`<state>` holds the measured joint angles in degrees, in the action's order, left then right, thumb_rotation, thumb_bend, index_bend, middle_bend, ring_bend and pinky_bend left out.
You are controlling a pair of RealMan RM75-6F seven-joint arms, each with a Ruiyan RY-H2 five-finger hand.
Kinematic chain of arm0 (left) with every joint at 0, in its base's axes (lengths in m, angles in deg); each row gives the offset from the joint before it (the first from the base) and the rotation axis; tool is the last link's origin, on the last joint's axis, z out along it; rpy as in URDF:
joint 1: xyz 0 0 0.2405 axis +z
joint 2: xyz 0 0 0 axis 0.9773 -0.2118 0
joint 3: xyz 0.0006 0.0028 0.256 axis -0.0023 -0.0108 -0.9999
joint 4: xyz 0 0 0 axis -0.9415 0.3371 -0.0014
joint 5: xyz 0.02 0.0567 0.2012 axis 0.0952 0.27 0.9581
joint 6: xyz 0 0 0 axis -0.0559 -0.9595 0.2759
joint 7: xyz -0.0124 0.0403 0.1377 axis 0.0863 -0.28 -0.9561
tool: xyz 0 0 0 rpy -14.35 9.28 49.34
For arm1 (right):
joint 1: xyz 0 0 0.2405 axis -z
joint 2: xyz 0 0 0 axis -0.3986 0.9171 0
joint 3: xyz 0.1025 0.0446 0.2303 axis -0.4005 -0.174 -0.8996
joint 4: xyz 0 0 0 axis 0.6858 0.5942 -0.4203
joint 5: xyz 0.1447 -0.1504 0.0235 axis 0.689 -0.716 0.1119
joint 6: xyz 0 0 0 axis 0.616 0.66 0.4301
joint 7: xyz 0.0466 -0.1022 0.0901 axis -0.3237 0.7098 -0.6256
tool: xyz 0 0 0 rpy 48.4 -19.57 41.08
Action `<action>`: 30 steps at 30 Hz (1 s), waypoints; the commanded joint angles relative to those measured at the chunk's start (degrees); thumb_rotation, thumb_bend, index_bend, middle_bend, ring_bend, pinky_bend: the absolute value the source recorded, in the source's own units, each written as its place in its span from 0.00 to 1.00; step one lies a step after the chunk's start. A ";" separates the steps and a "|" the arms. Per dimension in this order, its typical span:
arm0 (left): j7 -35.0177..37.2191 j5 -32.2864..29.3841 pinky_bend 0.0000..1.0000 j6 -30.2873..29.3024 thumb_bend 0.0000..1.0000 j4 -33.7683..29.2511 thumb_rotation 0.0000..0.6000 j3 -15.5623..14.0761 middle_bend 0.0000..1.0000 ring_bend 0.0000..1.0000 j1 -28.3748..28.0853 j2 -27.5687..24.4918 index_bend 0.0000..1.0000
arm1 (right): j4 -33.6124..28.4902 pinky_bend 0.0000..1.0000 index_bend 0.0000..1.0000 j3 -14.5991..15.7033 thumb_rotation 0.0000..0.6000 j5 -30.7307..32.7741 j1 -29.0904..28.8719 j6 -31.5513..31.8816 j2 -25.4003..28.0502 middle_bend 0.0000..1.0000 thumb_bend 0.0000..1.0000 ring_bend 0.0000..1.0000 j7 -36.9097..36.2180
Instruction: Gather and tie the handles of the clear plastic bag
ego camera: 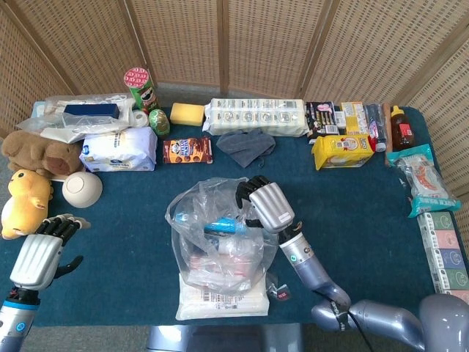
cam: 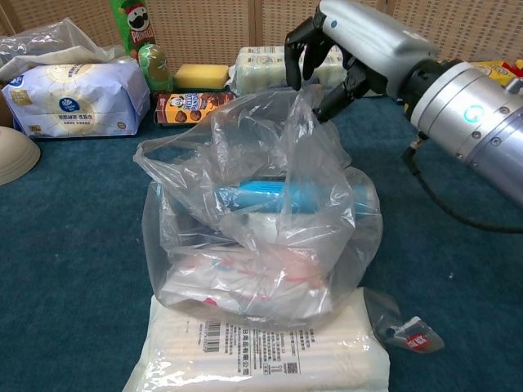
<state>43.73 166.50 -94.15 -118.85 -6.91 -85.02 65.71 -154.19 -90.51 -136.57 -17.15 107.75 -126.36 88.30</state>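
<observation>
Resting left hand (ego camera: 42, 253): on blue felt table (ego camera: 132, 271), fingers loosely spread, grasping nothing.
Bag (cam: 261, 229): clear crinkled plastic, table centre, atop flat white pack (cam: 261, 351).
Right hand (cam: 347, 41): fingers pinching bag's rear handle (cam: 306, 102).

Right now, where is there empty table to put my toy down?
Bare blue cloth lies between the clear plastic bag and the white bowl, and right of the right robot hand below the yellow packet. The back row by the sponge and long white pack is crowded.
</observation>
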 commanded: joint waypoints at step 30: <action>-1.03 0.53 0.24 -0.17 0.18 -0.70 1.00 -0.52 0.32 0.22 -0.30 0.60 0.30 | -9.61 0.40 0.59 -4.92 1.00 3.29 4.15 9.00 5.40 0.57 0.24 0.54 -9.21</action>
<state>42.71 167.03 -94.32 -119.53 -7.43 -85.32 66.31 -162.89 -96.17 -133.43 -13.31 117.86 -122.07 79.49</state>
